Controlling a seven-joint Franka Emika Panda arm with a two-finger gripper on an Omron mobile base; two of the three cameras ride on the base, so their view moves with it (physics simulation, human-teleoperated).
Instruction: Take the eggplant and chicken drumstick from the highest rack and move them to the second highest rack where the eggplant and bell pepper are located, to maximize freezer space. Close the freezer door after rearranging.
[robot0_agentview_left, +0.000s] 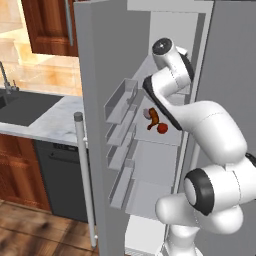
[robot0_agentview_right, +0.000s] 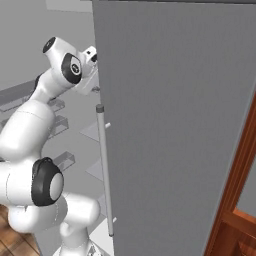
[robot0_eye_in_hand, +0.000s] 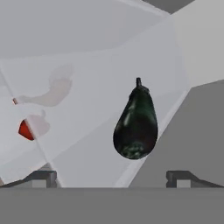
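While hand view catches eggplant (robot0_eye_in_hand: 135, 127) — left base, bell pepper (robot0_agentview_left: 162, 128).

Both base views flank the arm (robot0_agentview_left: 200, 145) facing the freezer (hand view close, perhaps angled down)

Saw a pale marble worktop (robot0_agentview_left: 55, 122) left of the fridge, with a dark recessed sink (robot0_agentview_left: 22, 107) set into it and a thin metal tap (robot0_agentview_left: 6, 80) standing at its back edge. Noted a dark grey dishwasher front (robot0_agentview_left: 60, 177) under that worktop, beside brown wooden cabinet doors (robot0_agentview_left: 17, 170). Spotted a reddish-brown wall cupboard (robot0_agentview_left: 50, 27) above and wooden plank flooring (robot0_agentview_left: 40, 232) below.
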